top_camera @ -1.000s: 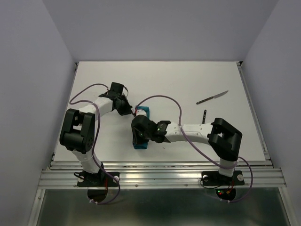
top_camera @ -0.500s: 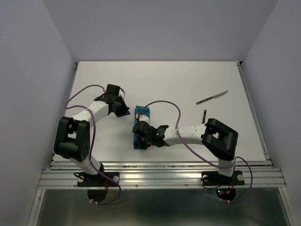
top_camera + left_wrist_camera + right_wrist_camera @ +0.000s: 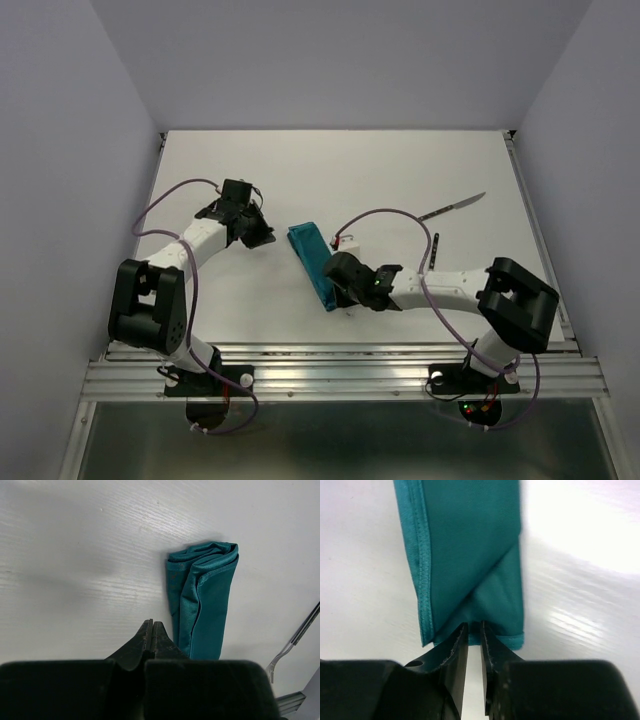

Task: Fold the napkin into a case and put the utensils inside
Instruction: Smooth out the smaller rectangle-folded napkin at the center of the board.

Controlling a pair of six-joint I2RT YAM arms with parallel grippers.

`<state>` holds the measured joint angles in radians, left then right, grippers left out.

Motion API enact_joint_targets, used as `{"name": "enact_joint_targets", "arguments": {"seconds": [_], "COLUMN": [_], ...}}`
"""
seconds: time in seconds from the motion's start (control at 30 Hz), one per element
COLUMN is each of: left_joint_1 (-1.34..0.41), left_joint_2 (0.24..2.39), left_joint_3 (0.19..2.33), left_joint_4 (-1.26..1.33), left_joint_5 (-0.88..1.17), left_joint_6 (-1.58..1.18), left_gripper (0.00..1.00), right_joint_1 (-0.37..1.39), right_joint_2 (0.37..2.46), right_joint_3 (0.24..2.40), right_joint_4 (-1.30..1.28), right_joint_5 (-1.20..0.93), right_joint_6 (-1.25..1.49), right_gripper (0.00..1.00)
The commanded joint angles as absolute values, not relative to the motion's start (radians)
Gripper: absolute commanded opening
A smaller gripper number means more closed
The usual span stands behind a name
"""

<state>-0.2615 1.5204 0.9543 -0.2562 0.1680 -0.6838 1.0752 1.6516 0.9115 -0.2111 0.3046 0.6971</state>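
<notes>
Teal case (image 3: 314,262), right fingers (image 3: 454,652) at its near edge — table (image 3: 400,180) either side

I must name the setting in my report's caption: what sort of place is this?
Most likely a robotics lab test cell, not a dining room: a bare white table boxed in by plain grey walls, with two cabled arms bolted to an aluminium rail at its near edge.
</notes>
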Motion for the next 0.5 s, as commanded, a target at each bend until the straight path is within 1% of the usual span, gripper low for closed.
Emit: {"name": "enact_joint_targets", "arguments": {"seconds": [0.0,0.07,0.2,0.27,0.37,0.4,0.47], "left_joint_1": [-0.259,-0.259,-0.259,-0.262,-0.268,-0.270,-0.271], "left_joint_2": [1.467,1.463,1.468,1.480,1.491,1.493,1.491], "left_joint_3": [0.936,0.937,0.942,0.945,0.948,0.946,0.943], "left_joint_4": [-0.270,-0.270,-0.264,-0.256,-0.256,-0.255,-0.255], "left_joint_5": [0.160,0.160,0.172,0.186,0.192,0.193,0.193], "left_joint_6": [-0.667,-0.669,-0.669,-0.667,-0.666,-0.666,-0.666], "left_gripper": [0.00,0.00,0.00,0.00,0.00,0.00,0.00], "right_joint_1": [1.058,1.058,1.058,1.058,1.058,1.068,1.087], "right_joint_2": [1.534,1.484,1.448,1.480,1.537,1.557,1.617], "right_joint_3": [0.888,0.893,0.934,0.988,1.072,1.090,1.130], "right_joint_4": [-0.235,-0.253,-0.273,-0.285,-0.316,-0.334,-0.363], "right_joint_5": [0.387,0.403,0.385,0.342,0.314,0.313,0.334], "right_joint_6": [0.597,0.569,0.540,0.525,0.512,0.506,0.485], "right_gripper": [0.23,0.24,0.29,0.31,0.40,0.45,0.45]}}
